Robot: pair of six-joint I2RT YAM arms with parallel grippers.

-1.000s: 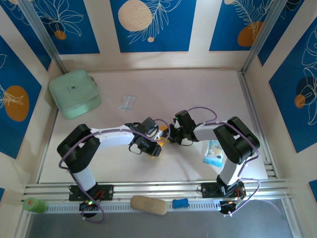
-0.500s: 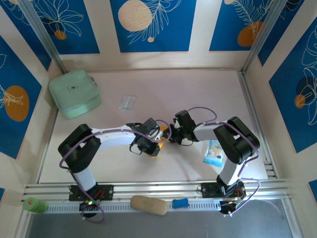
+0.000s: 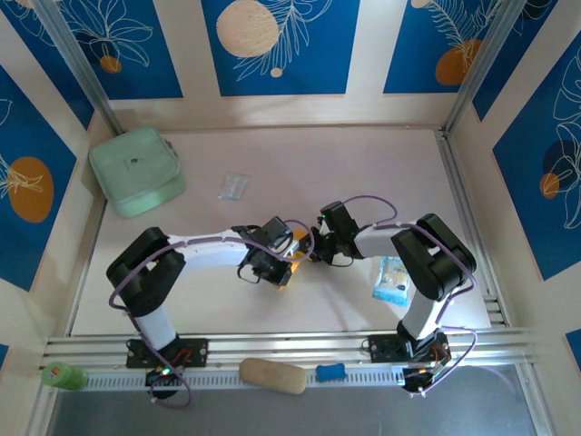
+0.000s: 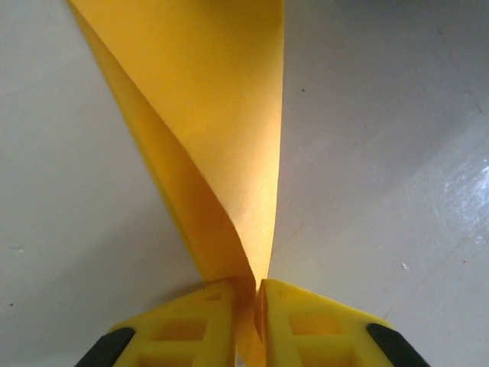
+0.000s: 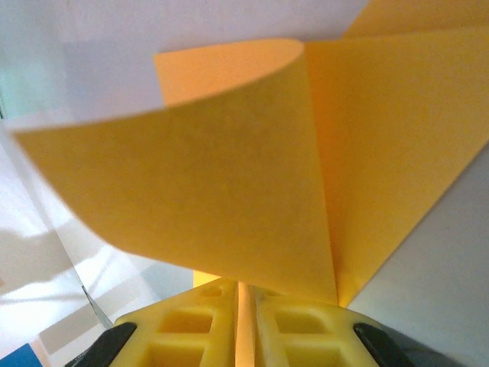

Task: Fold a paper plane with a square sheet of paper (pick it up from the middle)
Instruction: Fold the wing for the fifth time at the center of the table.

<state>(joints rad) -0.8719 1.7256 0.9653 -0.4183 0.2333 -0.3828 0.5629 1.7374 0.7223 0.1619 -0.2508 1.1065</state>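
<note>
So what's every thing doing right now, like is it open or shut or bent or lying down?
square sheet of paper, bent over in a soft curve, not flat, pinched by both grippers.
left gripper, shut on the square sheet of paper.
right gripper, shut on the square sheet of paper.
mint-green pouch, lying flat, looks closed.
blue-and-white packet, lying flat, untouched.
clear wrapper, lying flat, untouched.

Blue wall panels (image 3: 318, 54) with white leaf outlines and orange or cream discs ring the frame's top and sides. A pale tabletop (image 3: 300, 163) fills the centre; aluminium rails (image 3: 290, 350) cross the bottom.
</note>
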